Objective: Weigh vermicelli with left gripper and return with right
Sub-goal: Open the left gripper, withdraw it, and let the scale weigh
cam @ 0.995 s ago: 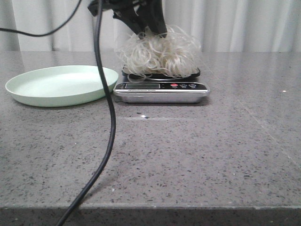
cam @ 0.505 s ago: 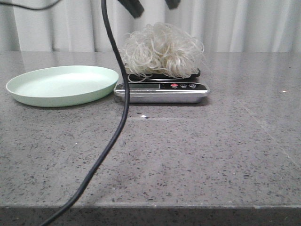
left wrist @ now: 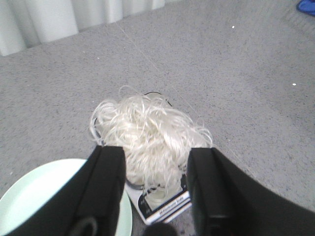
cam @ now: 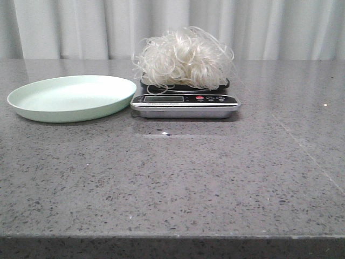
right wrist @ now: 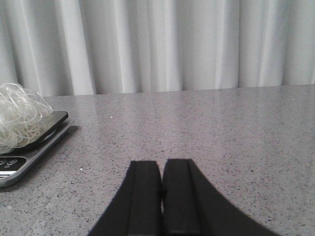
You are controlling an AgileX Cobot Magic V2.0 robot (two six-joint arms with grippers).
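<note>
The vermicelli (cam: 184, 58) is sitting as a loose mound on the platform of the scale (cam: 185, 104), which is resting on the bench (cam: 178, 178) just beside the pale green plate (cam: 70, 97); nothing is touching the noodles, so the scale is presumably reading their weight alone. The left gripper (left wrist: 153, 189) is hanging above the mound with its fingers (left wrist: 106, 189) spread wide and clear of the strands, empty. The right gripper (right wrist: 161, 194) is waiting low over bare bench off to the scale's side, its fingers (right wrist: 142, 196) pressed together and holding nothing, probably parked there until the return step, with the plate the likely place for it
</note>
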